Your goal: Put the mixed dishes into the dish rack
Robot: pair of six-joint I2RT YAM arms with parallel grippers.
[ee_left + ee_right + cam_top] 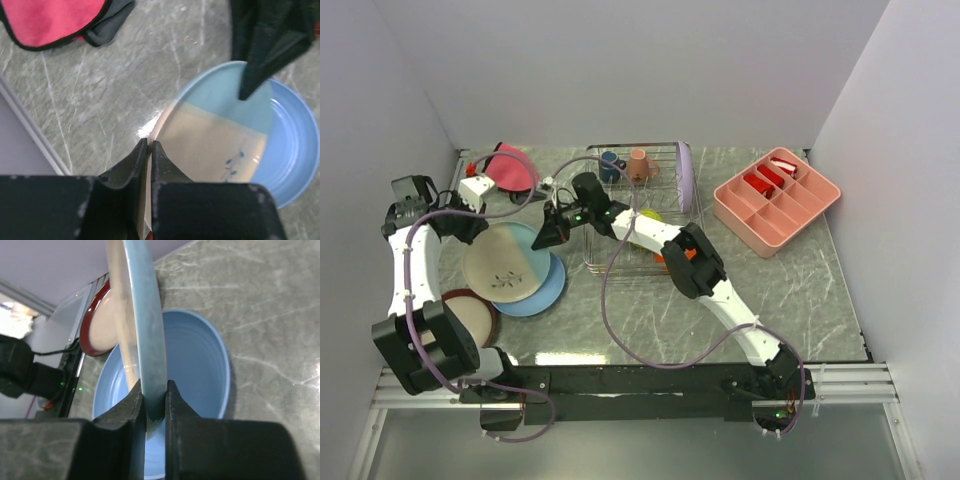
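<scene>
Teal over cream: we see a round ceramic cream-and-teal plate (505,262), a small blue sprig painted on it, held by both arms over the left part of the grey marbled table (800,300). The left gripper (149,146) has its fingers drawn almost together, with only the plate's thin cream rim between them, so it pinches the edge on its own side. The right gripper (155,402) nips the opposite, teal rim. Its jaws are narrowed tight onto that edge, and from its wrist we look along the plate edge-on.

Under the held plate a round light-blue plate (548,292) lies flat on the table. From above we see it partly covered. A red-rimmed cream plate (470,318) lies flat just beside it, nearer the left arm's base.

The dish rack (640,205), a shallow basket of thin silvery wire, stands at the middle back of the table, to the right of the held plate. We see a dark blue mug (609,165) and a small pink cup (638,163) side by side in its far part. A lavender plate (686,175) stands on edge at its right end.

A red-pink folded cloth (510,168) lies at the back left. A pink plastic tray with compartments (775,210) sits at the right, close beside the rack.
</scene>
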